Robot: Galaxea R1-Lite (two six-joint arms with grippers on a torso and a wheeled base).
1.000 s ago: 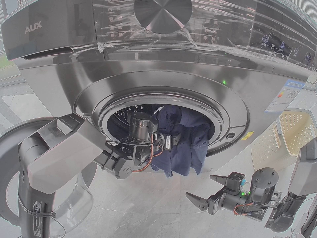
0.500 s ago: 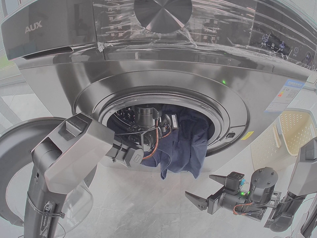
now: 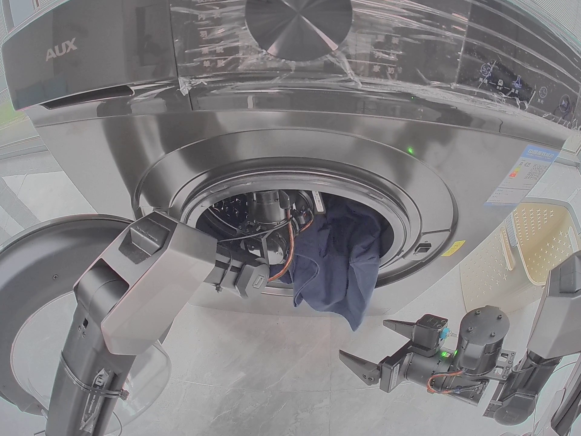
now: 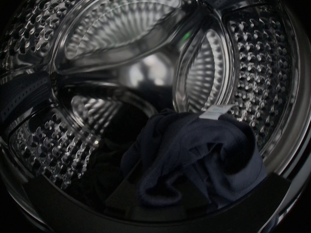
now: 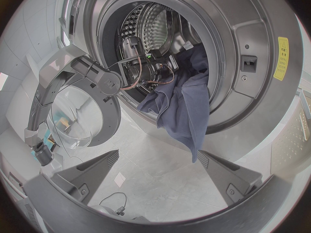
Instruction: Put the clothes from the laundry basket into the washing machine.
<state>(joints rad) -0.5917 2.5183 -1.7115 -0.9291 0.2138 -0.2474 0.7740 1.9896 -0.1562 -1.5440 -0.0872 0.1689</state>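
My left tool [image 5: 162, 63] is inside the mouth of the washer [image 3: 436, 213], and its door [image 3: 36, 286] stands open on my left. I cannot tell whether this tool is spread or pinching cloth, because the wrist and the dark drum hide it. The navy garment [image 3: 339, 255] is only partly loaded. Its upper part is bunched on the floor of the drum just inside the opening. A long fold is draped out over the lower rim and hangs down the front of the machine, above the floor. My right tool [image 3: 365, 340] is spread and holds nothing; it hovers low in front of the washer, near the hanging tip but apart from it. The basket [image 3: 538, 243] is to my right, and I cannot see what is in it. I judge this garment about half done: the hanging fold has to go in, then whatever is left in the basket.
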